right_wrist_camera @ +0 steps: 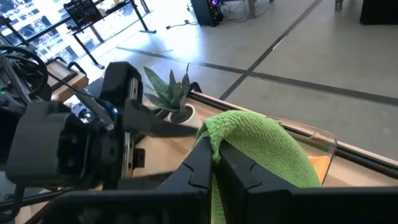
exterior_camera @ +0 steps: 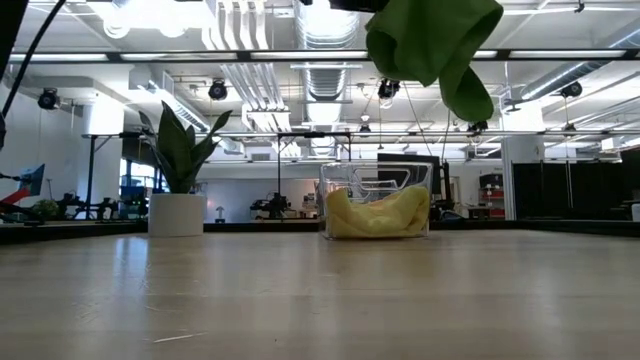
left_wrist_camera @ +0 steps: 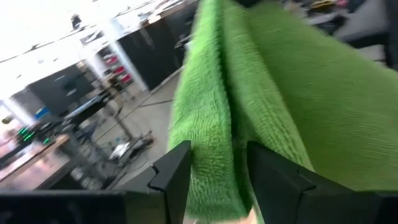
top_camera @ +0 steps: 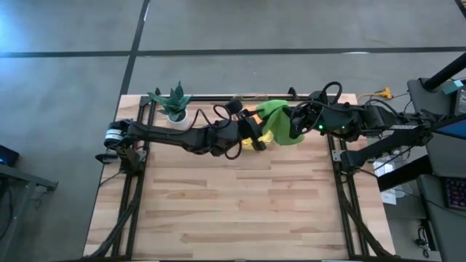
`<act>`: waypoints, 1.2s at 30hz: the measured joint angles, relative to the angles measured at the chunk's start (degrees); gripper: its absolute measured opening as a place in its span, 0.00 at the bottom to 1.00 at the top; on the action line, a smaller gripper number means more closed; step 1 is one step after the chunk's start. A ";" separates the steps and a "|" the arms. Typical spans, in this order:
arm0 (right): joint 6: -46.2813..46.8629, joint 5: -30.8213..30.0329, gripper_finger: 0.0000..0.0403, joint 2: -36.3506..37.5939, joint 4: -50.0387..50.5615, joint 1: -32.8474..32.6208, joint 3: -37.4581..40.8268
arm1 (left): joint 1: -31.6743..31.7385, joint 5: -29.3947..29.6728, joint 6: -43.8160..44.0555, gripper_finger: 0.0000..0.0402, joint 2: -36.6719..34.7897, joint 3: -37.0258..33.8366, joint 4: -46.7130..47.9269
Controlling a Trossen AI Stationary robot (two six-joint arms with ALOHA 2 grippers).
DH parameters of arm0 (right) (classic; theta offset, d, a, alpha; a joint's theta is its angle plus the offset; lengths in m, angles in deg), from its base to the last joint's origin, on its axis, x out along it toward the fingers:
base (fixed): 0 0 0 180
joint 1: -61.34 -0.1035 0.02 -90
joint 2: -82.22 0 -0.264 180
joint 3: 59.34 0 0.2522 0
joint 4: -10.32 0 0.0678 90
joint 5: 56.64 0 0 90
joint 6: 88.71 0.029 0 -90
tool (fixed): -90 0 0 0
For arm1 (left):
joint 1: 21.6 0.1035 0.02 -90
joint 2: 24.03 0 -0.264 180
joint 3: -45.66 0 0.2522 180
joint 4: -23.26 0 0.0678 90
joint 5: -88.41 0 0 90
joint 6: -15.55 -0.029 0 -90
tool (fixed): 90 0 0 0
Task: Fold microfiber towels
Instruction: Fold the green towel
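Now we are hanging the lime green towel (top_camera: 280,120) long-axis-down from the right claw (right_wrist_camera: 214,152), pinched shut; the left claw (left_wrist_camera: 214,174) is part open around its fold beside.

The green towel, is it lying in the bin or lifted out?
Lifted out: the green towel hangs in the air above the clear bin.
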 joint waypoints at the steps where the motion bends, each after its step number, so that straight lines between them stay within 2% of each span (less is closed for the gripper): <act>1: 0.00 0.00 0.02 0.00 -0.05 0.01 0.00 | -0.06 -1.19 -0.91 0.35 0.00 0.00 0.04; 5: 0.00 -0.02 0.02 0.00 -0.22 0.01 0.00 | -0.40 -1.24 -2.96 0.35 0.00 0.00 0.05; 13: 0.00 -0.02 0.02 0.00 -1.57 0.01 0.00 | 1.43 7.99 -2.90 0.35 0.00 -0.04 0.48; 16: -0.05 0.18 0.02 0.00 -1.57 0.01 0.00 | 2.55 9.70 -2.90 0.35 0.00 -0.07 0.91; 19: -0.79 3.03 0.02 0.00 -1.57 0.01 0.00 | 4.26 9.71 -2.86 0.34 0.00 -0.07 0.88; 22: -1.09 4.37 0.02 0.00 -1.55 -0.01 0.00 | 5.94 8.99 -1.19 0.28 0.00 -0.07 1.57; 29: -2.63 7.81 0.02 0.07 -1.47 -0.01 0.00 | 6.71 1.46 0.13 0.03 -0.51 -0.04 5.27; 36: -4.95 11.85 0.02 0.69 2.49 0.00 0.00 | 6.60 0.16 2.95 0.00 -5.15 -0.04 14.41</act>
